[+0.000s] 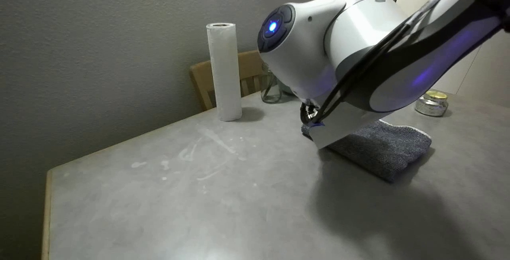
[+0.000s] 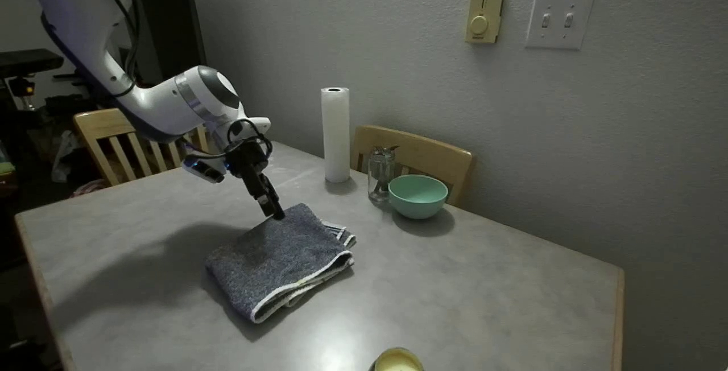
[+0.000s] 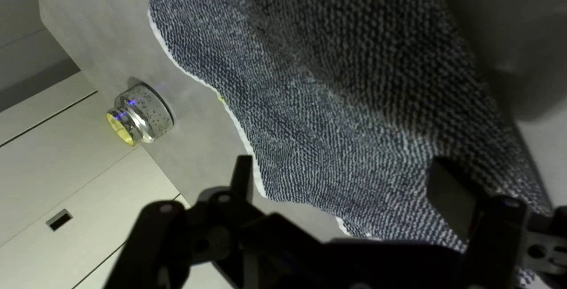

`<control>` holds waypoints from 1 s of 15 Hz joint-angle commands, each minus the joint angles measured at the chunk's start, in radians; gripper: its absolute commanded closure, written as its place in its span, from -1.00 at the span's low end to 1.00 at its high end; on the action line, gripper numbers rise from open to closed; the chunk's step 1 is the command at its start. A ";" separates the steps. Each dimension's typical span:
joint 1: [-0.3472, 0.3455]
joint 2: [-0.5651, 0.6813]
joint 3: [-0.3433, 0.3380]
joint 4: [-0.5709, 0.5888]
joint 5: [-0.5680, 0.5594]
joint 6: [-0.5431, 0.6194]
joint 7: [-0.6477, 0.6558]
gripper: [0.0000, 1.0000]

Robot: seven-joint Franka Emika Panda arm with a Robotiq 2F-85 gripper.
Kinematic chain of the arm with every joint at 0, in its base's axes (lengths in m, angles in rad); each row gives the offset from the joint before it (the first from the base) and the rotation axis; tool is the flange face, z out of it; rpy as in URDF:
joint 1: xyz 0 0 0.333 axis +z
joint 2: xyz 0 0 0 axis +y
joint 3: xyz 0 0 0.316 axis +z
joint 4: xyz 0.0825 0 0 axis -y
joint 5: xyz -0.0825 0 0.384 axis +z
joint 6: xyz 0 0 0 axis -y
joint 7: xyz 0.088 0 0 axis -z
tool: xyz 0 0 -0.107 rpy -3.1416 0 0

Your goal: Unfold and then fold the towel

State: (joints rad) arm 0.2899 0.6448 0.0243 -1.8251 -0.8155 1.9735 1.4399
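Towel (image 2: 278,263) found folded in layers on the grey table (image 2: 500,303), a little rumpled. White-hemmed long side turned toward the small silver jar (image 3: 144,111); long axis laid from the end near the paper roll (image 2: 336,137) back away from it. The unhemmed side, close to the roll-end corner, is overhung by the gripper (image 3: 343,178). Jaws spread wide, no cloth seen pinched; contact with the towel cannot be told. In the wrist view one side of the jaws is seen over cloth, the other just beside the white hem. Bulk of the towel is laid to one side of the jaws, away from the paper roll. Whether unfolding is due or done is not settled; if due, a pinch of the top layer alone is probably needed, and several layers could be caught. Farther out: paper roll stood upright in both exterior views; green bowl (image 2: 417,209) set just beside the glass jar (image 2: 375,189); wooden chair (image 2: 438,146) placed behind.
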 commanded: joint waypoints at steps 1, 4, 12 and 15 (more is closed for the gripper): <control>-0.025 -0.016 0.042 0.004 0.124 0.017 -0.048 -1.00; -0.009 -0.007 0.050 0.017 0.209 0.039 -0.089 -1.00; 0.030 -0.001 0.011 -0.014 0.139 0.075 -0.217 -1.00; 0.016 0.006 0.011 -0.040 0.063 0.185 -0.295 -1.00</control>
State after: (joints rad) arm 0.3108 0.6468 0.0486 -1.8307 -0.6977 2.0570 1.2211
